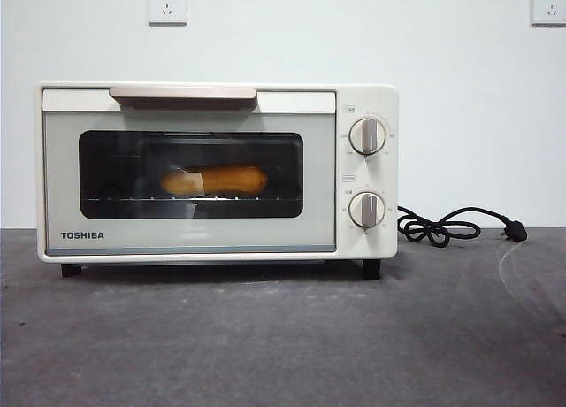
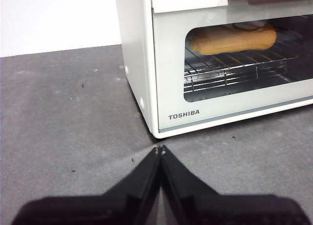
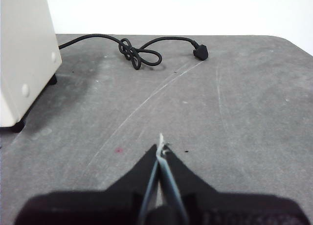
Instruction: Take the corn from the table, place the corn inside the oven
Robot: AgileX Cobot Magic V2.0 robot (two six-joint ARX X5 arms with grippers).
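Observation:
The cream-white oven (image 1: 217,172) stands on the dark grey table (image 1: 283,336) with its glass door closed. Behind the glass the yellow-orange corn (image 1: 215,180) lies on the wire rack; the left wrist view shows the corn (image 2: 232,38) through the same window of the oven (image 2: 171,78). My left gripper (image 2: 159,149) is shut and empty, hovering over the table near the oven's front left corner. My right gripper (image 3: 160,149) is shut and empty too, over bare table to the right of the oven (image 3: 24,54). Neither arm appears in the front view.
The oven's black power cord (image 1: 447,227) lies coiled on the table to the right of the oven, its plug (image 3: 200,53) unconnected. Two wall sockets (image 1: 167,3) sit high on the white wall behind. Pale scratches mark the table (image 3: 161,88) on the right side.

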